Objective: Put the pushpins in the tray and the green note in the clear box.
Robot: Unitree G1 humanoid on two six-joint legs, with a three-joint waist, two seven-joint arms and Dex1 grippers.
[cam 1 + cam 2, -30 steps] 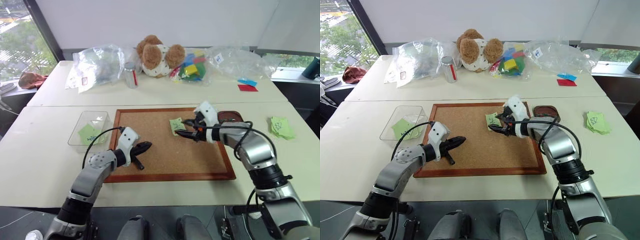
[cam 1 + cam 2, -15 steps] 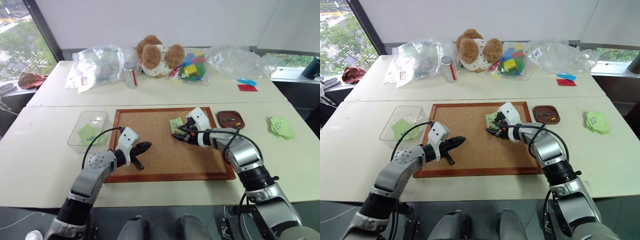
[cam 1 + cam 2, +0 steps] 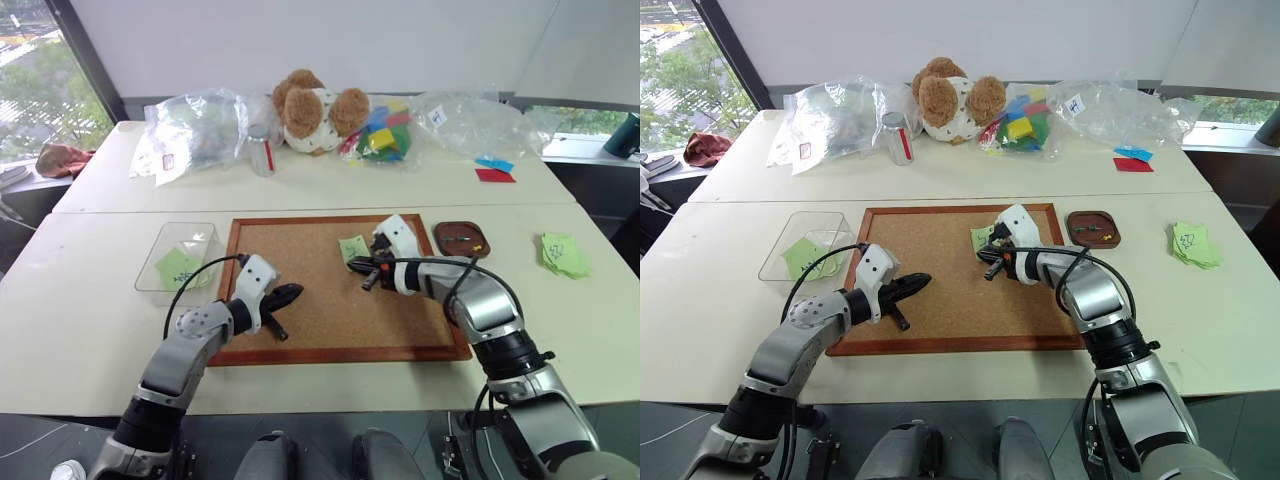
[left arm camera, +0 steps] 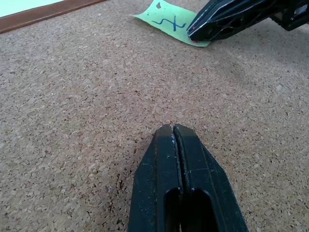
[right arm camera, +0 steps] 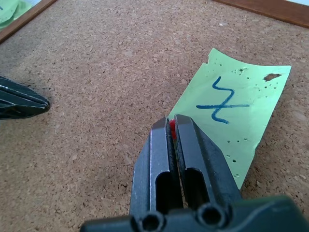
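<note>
A green note (image 5: 236,111) with a blue scribble lies on the corkboard (image 3: 300,330). My right gripper (image 5: 172,123) is shut on a red pushpin (image 5: 172,128) at the note's near edge, and its tips touch the board. The head views show this gripper (image 3: 366,281) just below the note (image 3: 353,247). Over the board's left part my left gripper (image 3: 297,292) is shut on nothing. The dark brown tray (image 3: 437,240) stands right of the board with small pins (image 3: 1098,231) in it. Left of the board, the clear box (image 3: 150,272) holds a green slip (image 3: 178,268).
A stack of green notes (image 3: 563,254) lies at the table's right edge. At the back are clear plastic bags (image 3: 195,128), a can (image 3: 262,150), a teddy bear (image 3: 318,108), coloured blocks (image 3: 385,135), and red and blue slips (image 3: 494,170).
My right gripper shifted slightly beside the note, and its jaws have closed on the red pushpin. The left arm has stayed still.
</note>
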